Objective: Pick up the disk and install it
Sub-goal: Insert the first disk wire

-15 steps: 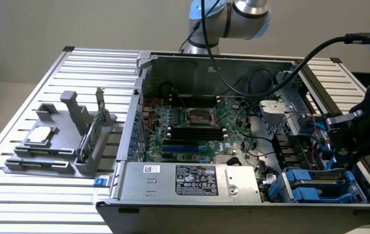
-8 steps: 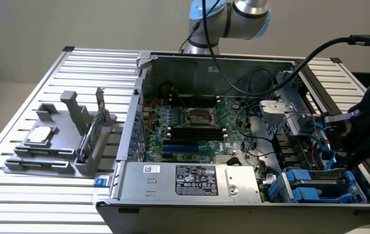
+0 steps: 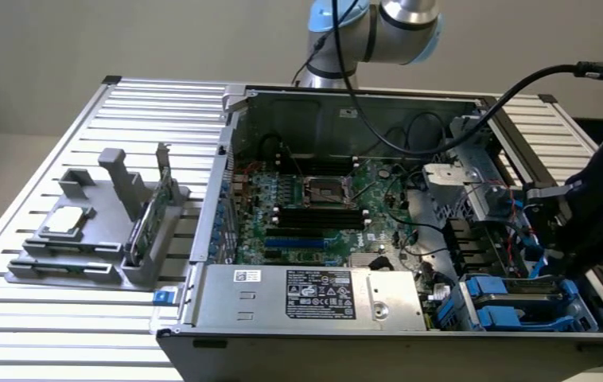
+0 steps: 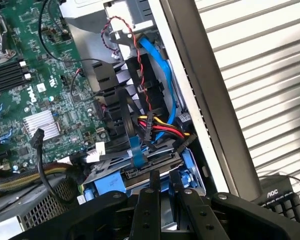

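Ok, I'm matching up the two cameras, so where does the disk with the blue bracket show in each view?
Exterior view: the disk sits low on the exterior view's right, in the case's corner bay.
Wrist view: the disk lies right at the gripper, under the red, yellow and black cables.
Shared landmark: the green motherboard, beside the disk's bay in both.

We see a robotics lab: a robot arm [image 3: 402, 32] over an opened computer case [image 3: 387, 356] on a slatted metal desk [image 3: 57, 334], beside a grey parts fixture [image 3: 121, 179].
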You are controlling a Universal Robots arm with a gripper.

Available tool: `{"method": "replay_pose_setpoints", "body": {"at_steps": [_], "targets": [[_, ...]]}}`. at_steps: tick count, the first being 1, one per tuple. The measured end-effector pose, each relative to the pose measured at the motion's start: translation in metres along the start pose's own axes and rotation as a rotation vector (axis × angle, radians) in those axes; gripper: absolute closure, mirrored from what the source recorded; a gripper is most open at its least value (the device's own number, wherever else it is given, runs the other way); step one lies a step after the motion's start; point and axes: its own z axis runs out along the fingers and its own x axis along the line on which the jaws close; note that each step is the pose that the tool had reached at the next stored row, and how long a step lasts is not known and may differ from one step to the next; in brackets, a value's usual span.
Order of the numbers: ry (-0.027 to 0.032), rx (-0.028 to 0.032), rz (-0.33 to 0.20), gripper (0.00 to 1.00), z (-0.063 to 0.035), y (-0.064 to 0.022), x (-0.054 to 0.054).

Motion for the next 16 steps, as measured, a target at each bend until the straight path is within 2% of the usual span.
{"method": "replay_pose_setpoints", "body": {"at_steps": [8, 12, 16], "targets": [[-0.0005, 0.0000, 0.015, 0.78, 0.0050, 0.0055, -0.015], [-0.0013, 0.0002, 0.036, 0.78, 0.0070, 0.0056, -0.016], [-0.0040, -0.0001, 0.089, 0.78, 0.0098, 0.0055, -0.015]]}}
